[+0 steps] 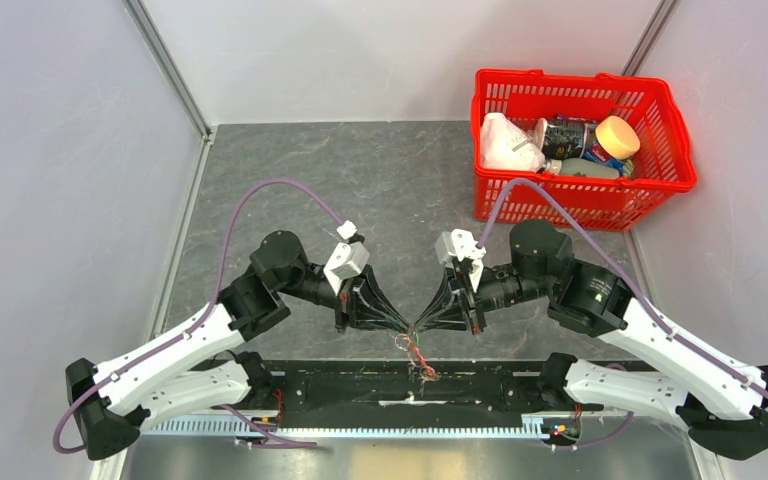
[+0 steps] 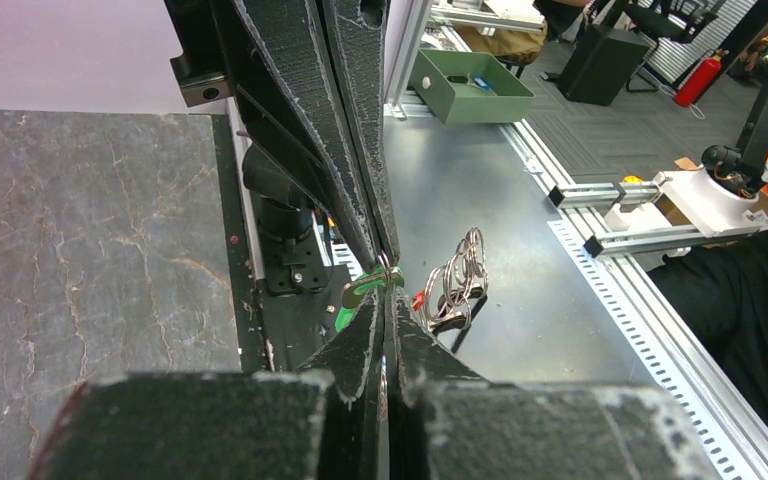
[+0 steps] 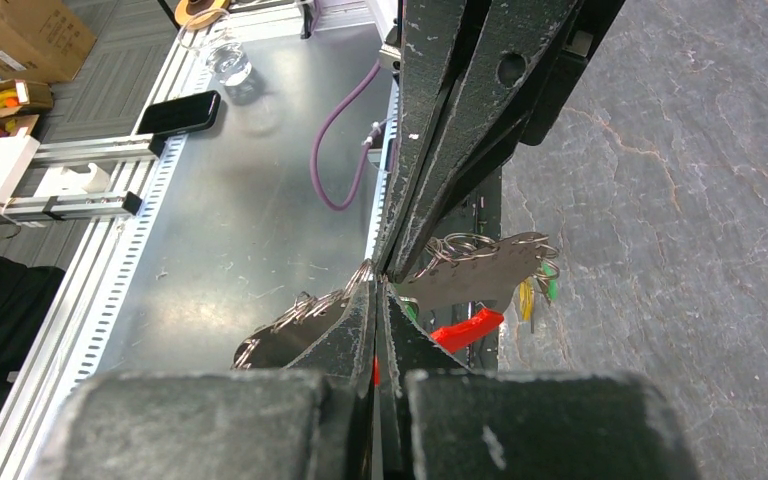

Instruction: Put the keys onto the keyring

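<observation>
We read this as the threading step itself. Both arms meet tip to tip at the near edge of the surface (image 1: 380, 180), and the work hangs in the air between them, over the dark rail that joins the arm bases. The left pincer (image 1: 403, 327) has its fingers pressed together. As far as we can judge, it is clamped on a green-tagged key (image 2: 360, 293) that juts out at its tips. The right pincer (image 1: 420, 327) is likewise together. A red sliver shows in its slit, so we take it to grip the keyring (image 3: 465, 328) at or near its red part. Beside the tips dangles a bunch of keys (image 2: 457, 285) and small split rings, apparently already on the loop.

The next move, we think, calls for a small, well-aligned slide. The key's hole must meet the loop's open end while the right arm holds the loop steady, and neither pincer should loosen before the key is caught.

We count two arms, two pincers and one keyring. From the right wrist we see one yellow tag (image 3: 527, 298) and two green tags (image 3: 552, 290). The keys overlap too much for us to number them. One red basket (image 1: 560, 200) stands at the far right corner, well apart, holding several grocery items.
</observation>
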{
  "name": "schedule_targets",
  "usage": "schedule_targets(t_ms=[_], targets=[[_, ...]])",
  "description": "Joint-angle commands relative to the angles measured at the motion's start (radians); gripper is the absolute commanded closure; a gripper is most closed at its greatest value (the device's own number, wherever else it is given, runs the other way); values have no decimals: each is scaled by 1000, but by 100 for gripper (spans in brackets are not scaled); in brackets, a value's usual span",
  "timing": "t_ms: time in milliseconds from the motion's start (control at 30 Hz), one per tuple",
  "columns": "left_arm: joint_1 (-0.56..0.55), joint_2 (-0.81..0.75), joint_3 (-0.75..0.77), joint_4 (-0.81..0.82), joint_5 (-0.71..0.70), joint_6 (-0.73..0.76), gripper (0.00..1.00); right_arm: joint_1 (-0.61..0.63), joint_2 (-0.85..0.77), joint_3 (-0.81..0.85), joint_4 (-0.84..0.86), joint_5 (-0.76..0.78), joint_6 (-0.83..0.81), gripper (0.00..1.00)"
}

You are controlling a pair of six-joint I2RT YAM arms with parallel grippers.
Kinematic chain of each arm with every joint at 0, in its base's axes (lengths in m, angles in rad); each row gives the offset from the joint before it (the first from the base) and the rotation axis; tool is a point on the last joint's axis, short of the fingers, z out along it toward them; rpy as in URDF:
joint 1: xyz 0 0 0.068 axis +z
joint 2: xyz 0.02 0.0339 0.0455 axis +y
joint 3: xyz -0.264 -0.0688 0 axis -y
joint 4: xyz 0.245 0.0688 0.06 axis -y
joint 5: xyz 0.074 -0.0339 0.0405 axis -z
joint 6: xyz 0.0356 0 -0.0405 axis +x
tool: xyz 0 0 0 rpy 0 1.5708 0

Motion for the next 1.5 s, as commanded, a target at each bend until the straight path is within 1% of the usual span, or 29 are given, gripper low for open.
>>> schedule_targets(t_ms=[0,500,867,1467], targets=[[-3,-20,50,14,-11,44,98,6,2,-3,38,12,6,100],[-2,-31,59,-1,-22,53,98,10,-11,-11,-3,32,-7,100],[-3,-28,61,-10,-39,60,98,19,-9,-8,7,12,-5,100],[-2,-35,61,-21,-46,65,98,26,-13,-7,18,23,1,100]])
